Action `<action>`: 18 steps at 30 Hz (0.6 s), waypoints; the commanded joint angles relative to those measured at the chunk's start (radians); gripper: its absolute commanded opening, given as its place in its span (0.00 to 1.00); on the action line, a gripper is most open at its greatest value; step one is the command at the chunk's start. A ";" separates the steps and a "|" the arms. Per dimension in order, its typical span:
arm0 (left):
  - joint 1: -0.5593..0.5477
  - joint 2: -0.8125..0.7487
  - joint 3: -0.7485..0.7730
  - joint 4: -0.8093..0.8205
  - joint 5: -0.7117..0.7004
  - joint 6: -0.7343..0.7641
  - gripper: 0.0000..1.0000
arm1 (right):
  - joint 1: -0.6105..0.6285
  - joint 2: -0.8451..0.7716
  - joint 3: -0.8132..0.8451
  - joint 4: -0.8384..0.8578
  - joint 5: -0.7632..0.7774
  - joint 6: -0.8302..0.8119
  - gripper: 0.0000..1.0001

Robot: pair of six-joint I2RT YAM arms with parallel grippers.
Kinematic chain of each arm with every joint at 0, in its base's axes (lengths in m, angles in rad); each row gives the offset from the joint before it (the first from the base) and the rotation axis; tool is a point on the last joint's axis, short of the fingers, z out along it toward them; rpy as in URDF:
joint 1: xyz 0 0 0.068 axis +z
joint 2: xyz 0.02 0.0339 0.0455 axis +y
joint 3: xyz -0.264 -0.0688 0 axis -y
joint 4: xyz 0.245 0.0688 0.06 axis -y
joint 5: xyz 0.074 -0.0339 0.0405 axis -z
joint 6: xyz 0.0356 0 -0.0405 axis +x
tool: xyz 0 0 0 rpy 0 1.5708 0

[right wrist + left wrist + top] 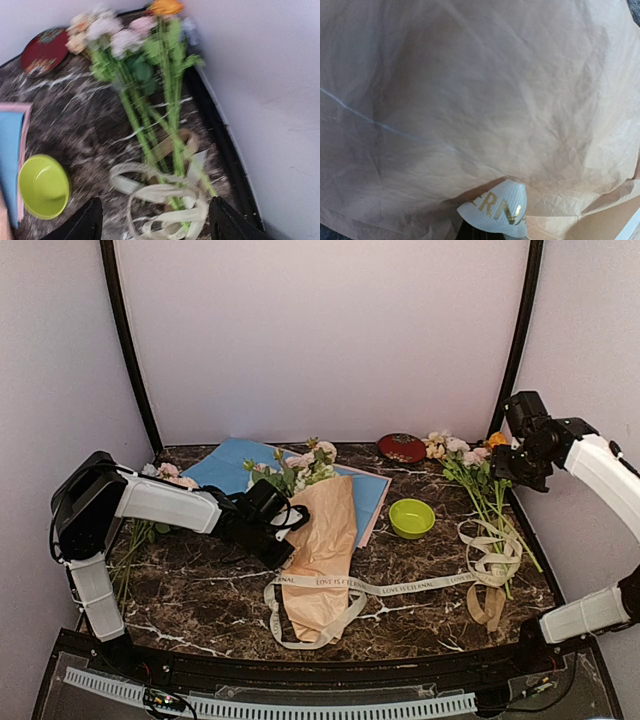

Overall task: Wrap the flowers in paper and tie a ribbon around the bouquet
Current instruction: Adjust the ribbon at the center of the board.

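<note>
The bouquet (325, 540) lies mid-table, a tan paper (480, 90) cone with pink-cream flowers (300, 468) and leaves showing at its far end. A cream lettered ribbon (400, 587) runs across the table over the cone's narrow end and loops at its near tip. My left gripper (287, 545) presses against the cone's left side, shut. In the left wrist view a folded bit of ribbon (497, 209) sits right at its tips. My right gripper (156, 225) hangs open at the far right, well above the table, with nothing between its fingers (82, 222).
A green bowl (411, 517) and a red dish (402, 447) stand right of the bouquet. A light blue sheet (230, 465) lies behind it. A loose bunch with an orange bloom (165, 7) and coiled ribbon (165, 200) lie under the right gripper. Another bunch (150, 500) lies far left.
</note>
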State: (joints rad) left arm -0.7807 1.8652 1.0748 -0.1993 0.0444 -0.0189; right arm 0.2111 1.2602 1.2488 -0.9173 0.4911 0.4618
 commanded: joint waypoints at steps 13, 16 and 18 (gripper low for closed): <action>0.008 0.097 -0.042 -0.121 -0.003 0.007 0.00 | 0.782 0.275 -0.230 0.364 -0.523 -0.058 0.79; 0.008 0.097 -0.043 -0.121 0.001 0.005 0.00 | 0.819 0.379 -0.209 0.427 -0.541 -0.114 0.80; 0.008 0.097 -0.042 -0.121 -0.001 0.005 0.00 | 0.825 0.423 -0.190 0.448 -0.536 -0.139 0.80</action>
State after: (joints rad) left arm -0.7807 1.8664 1.0786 -0.2043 0.0452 -0.0189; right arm 1.0206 1.6157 1.0134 -0.5838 -0.0116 0.4068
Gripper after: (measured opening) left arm 0.003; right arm 0.801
